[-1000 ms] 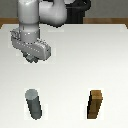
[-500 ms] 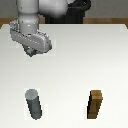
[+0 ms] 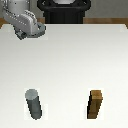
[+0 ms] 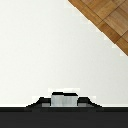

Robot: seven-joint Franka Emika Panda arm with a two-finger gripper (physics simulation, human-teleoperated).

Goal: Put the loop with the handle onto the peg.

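Observation:
My gripper (image 3: 26,35) hangs high over the far part of the white table (image 3: 75,60), at the exterior view's left. It is shut on the loop with the handle (image 3: 21,36), a dull-grey piece that shows only partly under the hand. In the wrist view a grey stub of the loop's handle (image 4: 64,98) sits in the dark jaws. The peg (image 3: 34,104), a short upright dark-grey cylinder, stands near the front of the table, well below and forward of the gripper.
A brown wooden block peg (image 3: 96,105) stands at the front, toward the exterior view's right of the round peg. The robot's dark base (image 3: 65,12) is behind the table. The wrist view shows the table's edge and wooden floor (image 4: 105,17) beyond.
The gripper has risen and drifted toward the far edge of the table, carrying the grey loop with it. The peg and the brown block have not moved.

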